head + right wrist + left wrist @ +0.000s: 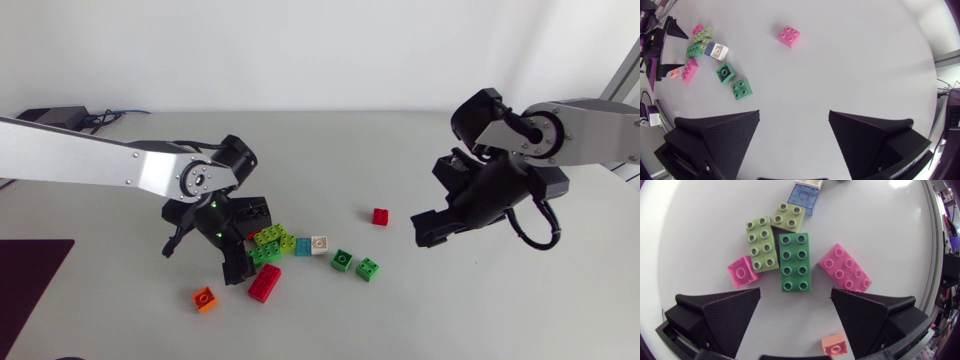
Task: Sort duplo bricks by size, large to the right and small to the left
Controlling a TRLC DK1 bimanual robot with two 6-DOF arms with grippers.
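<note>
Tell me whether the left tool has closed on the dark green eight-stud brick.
No: the left tool stands open, and the dark green eight-stud brick lies just ahead of its fingers, touched by neither.

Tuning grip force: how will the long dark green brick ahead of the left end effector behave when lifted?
The long dark green brick looks like rigid plastic, so probably stiff and light. Lying flat, studs up, it should not roll. It seems to touch the long lime brick, so a pinch may nudge that.
</note>
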